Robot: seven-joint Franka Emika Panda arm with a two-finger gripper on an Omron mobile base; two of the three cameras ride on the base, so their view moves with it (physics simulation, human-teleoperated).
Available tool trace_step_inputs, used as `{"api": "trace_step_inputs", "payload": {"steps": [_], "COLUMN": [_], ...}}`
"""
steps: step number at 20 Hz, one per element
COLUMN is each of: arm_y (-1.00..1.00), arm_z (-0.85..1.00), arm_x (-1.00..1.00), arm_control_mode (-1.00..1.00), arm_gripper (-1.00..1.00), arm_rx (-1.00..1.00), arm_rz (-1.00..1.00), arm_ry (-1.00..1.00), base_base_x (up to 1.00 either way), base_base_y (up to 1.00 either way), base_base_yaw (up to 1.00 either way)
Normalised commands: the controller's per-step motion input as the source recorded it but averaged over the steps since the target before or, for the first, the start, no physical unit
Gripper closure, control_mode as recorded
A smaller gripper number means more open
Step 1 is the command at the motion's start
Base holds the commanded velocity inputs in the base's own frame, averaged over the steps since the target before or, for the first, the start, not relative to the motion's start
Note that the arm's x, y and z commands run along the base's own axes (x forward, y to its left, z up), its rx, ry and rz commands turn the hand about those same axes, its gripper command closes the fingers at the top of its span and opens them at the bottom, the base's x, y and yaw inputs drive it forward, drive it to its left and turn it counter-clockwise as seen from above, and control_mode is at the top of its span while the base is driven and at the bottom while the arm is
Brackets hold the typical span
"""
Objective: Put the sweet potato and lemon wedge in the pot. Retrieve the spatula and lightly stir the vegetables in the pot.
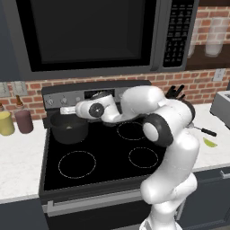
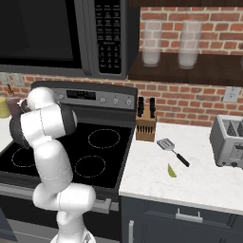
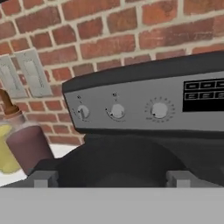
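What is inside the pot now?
A small pale lump shows in the pot; too blurred to identify. The rest looks dark.

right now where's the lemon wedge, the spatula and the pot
lemon wedge (image 2: 171, 171), right base view, middle of the wedge
spatula (image 2: 165, 144), right base view, slotted metal head
pot (image 1: 68, 132), left base view, front wall

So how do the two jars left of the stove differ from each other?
The yellow jar is pale yellow, while the maroon jar is dark reddish-brown. The yellow jar stands farther from the stove; the maroon jar stands nearer it and nearer the pot. The two jars look about equally wide. Both stand upright on the white counter against the brick wall.
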Motion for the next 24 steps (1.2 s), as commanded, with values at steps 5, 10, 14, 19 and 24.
{"api": "trace_step_inputs", "payload": {"steps": [5, 10, 14, 19, 24], "arm_y": [-0.37, -0.52, -0.5, -0.51, -0.49], "arm_z": [0.64, 0.94, 1.0, 1.0, 1.0], "arm_x": [-1.0, -1.0, -1.0, -1.0, -0.86], "arm_control_mode": [-1.0, -1.0, -1.0, -1.0, -1.0], "arm_gripper": [-1.0, -1.0, -1.0, -1.0, -1.0], "arm_rx": [0.0, 0.0, 0.02, 0.03, 0.02], "arm_rz": [0.0, 0.0, 0.0, 0.0, -0.03], "arm_ry": [-0.05, -0.05, -0.01, 0.01, 0.15], "base_base_x": [0.0, 0.0, 0.0, 0.0, 0.0], "base_base_y": [0.0, 0.0, 0.0, 0.0, 0.0], "base_base_yaw": [0.0, 0.0, 0.0, 0.0, 0.0]}}
